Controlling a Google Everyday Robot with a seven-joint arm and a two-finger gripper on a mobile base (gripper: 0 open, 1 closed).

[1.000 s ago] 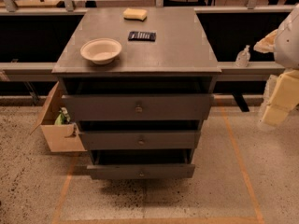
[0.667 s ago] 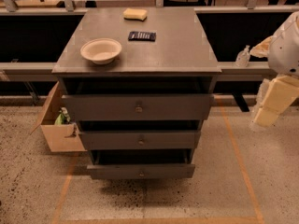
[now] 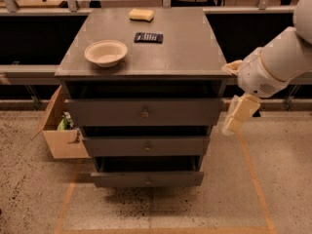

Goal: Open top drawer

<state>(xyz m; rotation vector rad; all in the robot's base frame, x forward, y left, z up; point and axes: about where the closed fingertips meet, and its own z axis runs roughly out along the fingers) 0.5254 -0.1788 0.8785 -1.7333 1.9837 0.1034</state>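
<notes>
The top drawer is the widest of three dark grey drawers in the cabinet, with a small round metal knob at its centre. A dark gap shows above its front. My gripper hangs down from the white arm, just right of the cabinet's right edge. It is higher than the top drawer's front and does not touch it. It holds nothing that I can see.
On the cabinet top stand a white bowl, a black flat object and a yellow sponge. An open cardboard box stands on the floor at the left. Two narrower drawers sit below, the lowest pulled out a little.
My arm and gripper have moved left and slightly down, from well right of the cabinet to close beside its right edge. The drawers have not moved.
</notes>
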